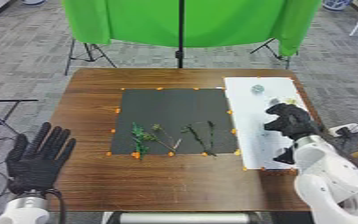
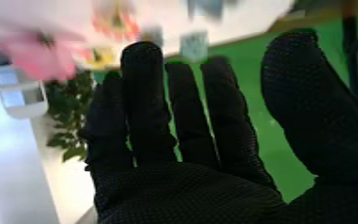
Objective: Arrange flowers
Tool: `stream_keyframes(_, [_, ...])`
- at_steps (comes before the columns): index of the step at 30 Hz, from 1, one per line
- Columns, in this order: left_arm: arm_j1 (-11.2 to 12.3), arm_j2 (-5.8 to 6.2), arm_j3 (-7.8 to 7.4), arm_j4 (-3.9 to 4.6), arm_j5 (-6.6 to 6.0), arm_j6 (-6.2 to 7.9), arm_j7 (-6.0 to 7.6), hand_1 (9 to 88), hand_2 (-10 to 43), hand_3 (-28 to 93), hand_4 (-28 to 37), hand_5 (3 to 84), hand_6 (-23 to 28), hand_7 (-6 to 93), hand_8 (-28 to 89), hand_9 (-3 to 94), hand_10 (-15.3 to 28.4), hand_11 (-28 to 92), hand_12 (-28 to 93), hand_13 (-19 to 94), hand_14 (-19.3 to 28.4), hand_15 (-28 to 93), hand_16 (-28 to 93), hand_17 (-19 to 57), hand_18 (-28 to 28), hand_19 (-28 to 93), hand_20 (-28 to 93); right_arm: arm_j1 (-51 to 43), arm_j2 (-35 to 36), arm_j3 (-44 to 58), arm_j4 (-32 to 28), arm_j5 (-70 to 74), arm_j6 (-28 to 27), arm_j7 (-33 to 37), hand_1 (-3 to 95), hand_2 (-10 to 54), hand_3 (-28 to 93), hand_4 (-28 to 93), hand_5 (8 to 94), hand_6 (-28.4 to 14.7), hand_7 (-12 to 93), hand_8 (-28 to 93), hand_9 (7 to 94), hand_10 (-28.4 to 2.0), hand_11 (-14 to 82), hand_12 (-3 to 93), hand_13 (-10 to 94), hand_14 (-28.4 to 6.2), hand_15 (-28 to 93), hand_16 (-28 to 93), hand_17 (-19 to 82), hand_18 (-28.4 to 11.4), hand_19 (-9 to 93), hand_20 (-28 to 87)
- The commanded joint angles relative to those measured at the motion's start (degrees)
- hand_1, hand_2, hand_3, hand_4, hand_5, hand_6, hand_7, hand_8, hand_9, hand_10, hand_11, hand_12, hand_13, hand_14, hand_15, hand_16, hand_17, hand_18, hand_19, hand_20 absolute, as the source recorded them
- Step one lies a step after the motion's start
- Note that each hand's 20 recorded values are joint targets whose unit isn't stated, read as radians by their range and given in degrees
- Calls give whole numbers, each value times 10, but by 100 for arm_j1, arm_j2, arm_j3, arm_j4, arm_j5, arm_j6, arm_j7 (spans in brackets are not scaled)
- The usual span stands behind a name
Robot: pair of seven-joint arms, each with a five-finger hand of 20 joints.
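Observation:
In the head view my right hand (image 1: 289,121) is over the right part of the white sheet (image 1: 254,127). Its fingers are straight and hold nothing in the right wrist view, where the hand (image 2: 189,192) has a pink flower (image 2: 38,54), a coral flower (image 2: 116,24), a yellow flower (image 2: 97,58) and green leaves (image 2: 67,110) beyond it. Thin green stems (image 1: 140,139) lie on the lower part of the dark mat (image 1: 162,107). A pale blue-green piece (image 1: 257,89) rests near the sheet's far end. My left hand (image 1: 40,157) is open at the table's left side.
Orange markers (image 1: 233,131) line the mat and sheet on the brown table (image 1: 95,185). Behind the table hangs a green cloth (image 1: 140,25) on a black stand (image 1: 180,52). My right thumb (image 1: 285,157) is at the sheet's near right, beside my right arm.

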Motion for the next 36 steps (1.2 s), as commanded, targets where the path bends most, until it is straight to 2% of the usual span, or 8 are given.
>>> stream_keyframes(1, [-34, -59, 122, 67, 51, 107, -139, 256, 137, 721, -283, 441, 76, 125, -107, 402, 142, 183, 107, 337, 132, 237, -26, -37, 139, 343, 146, 93, -169, -311, 572, -148, 3, -180, 410, -95, 812, -282, 489, -8, 126, -111, 460, -121, 79, 167, 466, -135, 614, 232, 224, -225, 783, 494])
stream_keyframes(5, [-69, -91, 206, 77, 19, 105, -166, 257, 138, 720, -283, 443, 74, 126, -107, 403, 141, 184, 107, 337, 132, 238, -26, -37, 139, 343, 146, 93, -222, -574, 901, -296, 755, -36, 444, -95, 817, -282, 494, 1, 144, -118, 471, -110, 86, 168, 485, -126, 602, 228, 236, -216, 780, 488])
stream_keyframes(8, [-77, -92, 232, 61, -33, 181, -182, 257, 139, 721, -283, 443, 74, 127, -108, 405, 141, 185, 107, 338, 132, 239, -27, -37, 139, 343, 146, 91, -236, -660, 998, -491, 889, 39, 522, -95, 756, -282, 618, 16, 219, -149, 616, -106, 190, 182, 555, -101, 588, 337, 262, -204, 790, 476])
stream_keyframes(12, [-25, -83, 191, 32, 0, 209, -146, 257, 140, 720, -283, 446, 75, 129, -109, 406, 142, 187, 106, 339, 133, 241, -27, -37, 139, 344, 147, 47, -191, -686, 906, -561, 1026, 128, 619, -95, 707, -281, 674, 5, 465, -11, 754, -102, 170, 419, 605, -87, 590, 452, 282, -201, 794, 478])
stream_keyframes(19, [54, -69, 55, 6, 13, 52, -53, 255, 140, 723, -283, 445, 75, 130, -110, 407, 142, 188, 106, 339, 133, 243, -29, -37, 139, 344, 146, 370, -60, -966, 103, -432, 1199, -124, 639, -95, 716, -282, 683, 7, 557, 40, 767, -103, 237, 492, 621, -92, 629, 475, 296, -205, 807, 488])
stream_keyframes(24, [149, -49, -67, -1, -22, 205, 28, 256, 139, 722, -283, 444, 75, 127, -109, 406, 142, 186, 105, 338, 133, 240, -30, -37, 139, 343, 146, 1506, -401, -1802, -178, 245, 435, -110, 632, -95, 734, -283, 683, 8, 558, 60, 767, -108, 244, 492, 619, -91, 635, 477, 298, -210, 815, 492])
stream_keyframes(33, [35, 62, 114, 19, -56, 243, 127, 256, 140, 722, -283, 444, 74, 128, -109, 406, 142, 185, 106, 338, 133, 240, -29, -36, 138, 341, 144, 3364, -1835, -3980, 1339, -50, 90, -1209, 633, -95, 739, -283, 679, 5, 554, 74, 764, -112, 239, 485, 615, -92, 642, 474, 297, -212, 820, 493])
stream_keyframes(36, [-92, 213, 161, 49, -38, 267, 129, 256, 140, 722, -283, 444, 74, 128, -109, 406, 142, 185, 106, 338, 133, 239, -29, -36, 138, 341, 144, 3393, -2177, -4403, 1715, -819, 17, -1392, 633, -95, 740, -283, 678, 6, 558, 73, 766, -112, 239, 483, 616, -92, 644, 470, 299, -212, 822, 492])
